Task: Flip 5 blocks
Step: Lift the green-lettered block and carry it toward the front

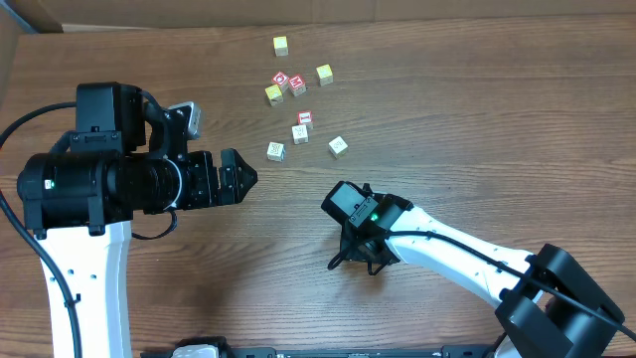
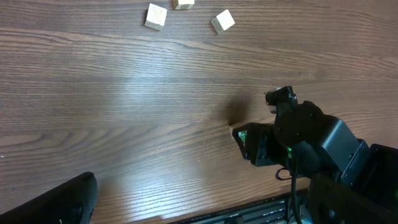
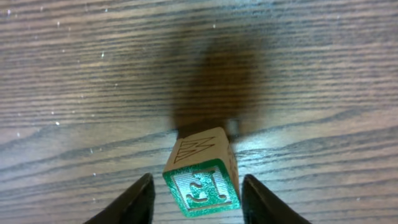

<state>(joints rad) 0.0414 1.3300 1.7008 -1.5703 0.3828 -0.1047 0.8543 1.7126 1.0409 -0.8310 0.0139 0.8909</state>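
Green-faced block [image 3: 200, 186], pale side printed with zigzag M or W, near table [image 1: 199, 298] front-middle between downward-pointing right gripper [image 3: 196, 205] jaws, grip unclear, left gripper [image 1: 241, 176] tilted downward, spread wide, empty

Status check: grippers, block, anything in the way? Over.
Left gripper open, empty. Right gripper straddling green-faced block, grip unconfirmed. Other blocks clustered apart; nothing obstructing.

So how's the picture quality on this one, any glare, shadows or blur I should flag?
Left wrist: a broad pale glare streaks the table. Right wrist: the green-faced block is in focus, with a dark shadow on the wood beyond it. Overhead: even light, but the blocks are tiny.
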